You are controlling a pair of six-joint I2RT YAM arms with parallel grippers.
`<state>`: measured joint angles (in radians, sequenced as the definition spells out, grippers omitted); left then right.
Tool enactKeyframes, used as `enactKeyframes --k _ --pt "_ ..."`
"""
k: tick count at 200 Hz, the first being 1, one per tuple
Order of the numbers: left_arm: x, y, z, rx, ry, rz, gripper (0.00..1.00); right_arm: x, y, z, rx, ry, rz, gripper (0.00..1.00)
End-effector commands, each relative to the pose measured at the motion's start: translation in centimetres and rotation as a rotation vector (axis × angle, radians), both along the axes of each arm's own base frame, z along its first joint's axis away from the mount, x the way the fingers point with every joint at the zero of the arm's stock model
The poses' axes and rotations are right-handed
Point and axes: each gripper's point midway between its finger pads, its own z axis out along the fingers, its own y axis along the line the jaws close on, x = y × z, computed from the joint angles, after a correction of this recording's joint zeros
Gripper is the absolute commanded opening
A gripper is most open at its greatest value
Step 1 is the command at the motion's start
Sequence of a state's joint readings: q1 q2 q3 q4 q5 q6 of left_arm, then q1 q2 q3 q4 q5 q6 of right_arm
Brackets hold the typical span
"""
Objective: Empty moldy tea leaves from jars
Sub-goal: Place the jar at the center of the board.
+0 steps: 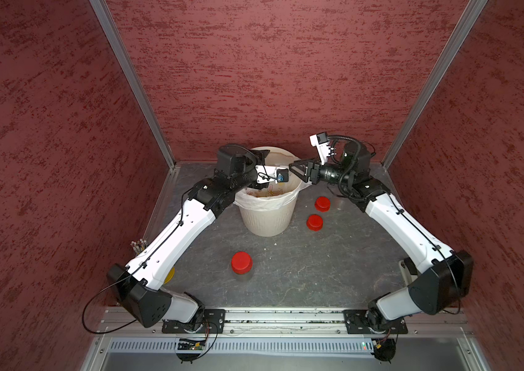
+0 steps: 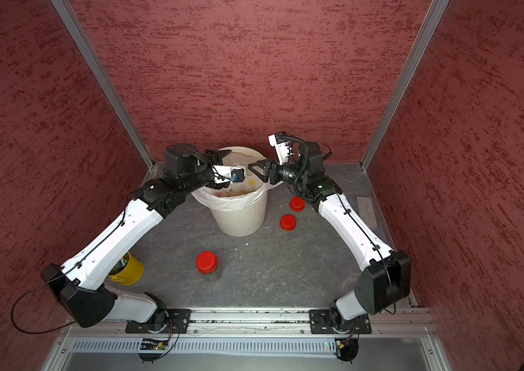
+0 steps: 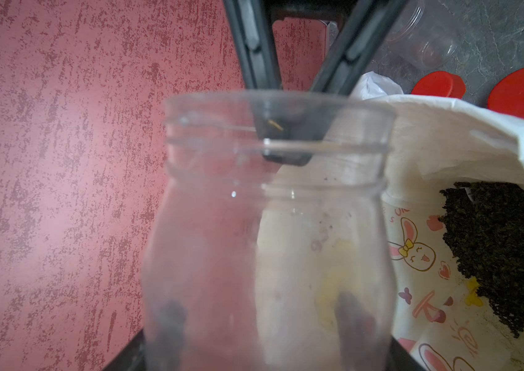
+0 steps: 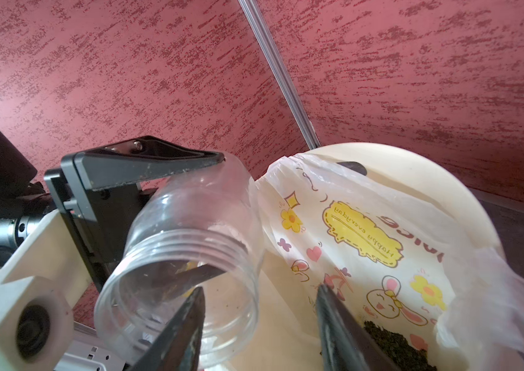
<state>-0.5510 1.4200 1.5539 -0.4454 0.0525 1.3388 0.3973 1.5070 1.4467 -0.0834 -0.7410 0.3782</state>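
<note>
My left gripper (image 3: 260, 311) is shut on a clear lidless jar (image 3: 270, 225), held tilted over the cream bin (image 1: 267, 221), its mouth toward my right gripper (image 4: 260, 287). The jar (image 4: 183, 231) looks empty apart from a few specks. My right gripper is open at the jar's mouth: one finger (image 4: 186, 321) is in front of the opening, the other outside the rim. Dark tea leaves (image 3: 495, 241) lie in the bin's printed bag. A second jar (image 1: 242, 263) with a red lid stands at the table's front. A third clear jar (image 3: 424, 38) lies lidless on the table.
Two loose red lids (image 1: 322, 203) (image 1: 314, 222) lie to the right of the bin. A yellow cup (image 2: 129, 269) stands under my left arm at the left edge. Red textured walls close in three sides.
</note>
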Motion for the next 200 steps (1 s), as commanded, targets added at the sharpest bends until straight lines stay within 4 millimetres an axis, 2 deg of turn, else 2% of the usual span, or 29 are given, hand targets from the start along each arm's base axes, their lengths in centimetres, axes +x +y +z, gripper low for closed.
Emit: enactKeyframes --k 1,55,173,200 --pt "-0.7 -0.2 1.5 -0.042 -0.021 -0.015 0.71 -0.2 0.7 2.5 0.038 -0.066 0.022 0.55" --pt "-0.8 -0.2 1.8 -0.05 -0.027 -0.021 0.71 -0.3 1.6 2.6 0.036 -0.073 0.047 0.51" --pt "-0.6 -0.4 1.4 -0.052 -0.025 -0.022 0.72 -1.1 3.0 2.6 0.032 -0.077 0.101 0.26" --pt "-0.5 -0.4 1.5 -0.052 -0.026 -0.021 0.72 -1.2 3.2 2.5 0.031 -0.076 0.111 0.23"
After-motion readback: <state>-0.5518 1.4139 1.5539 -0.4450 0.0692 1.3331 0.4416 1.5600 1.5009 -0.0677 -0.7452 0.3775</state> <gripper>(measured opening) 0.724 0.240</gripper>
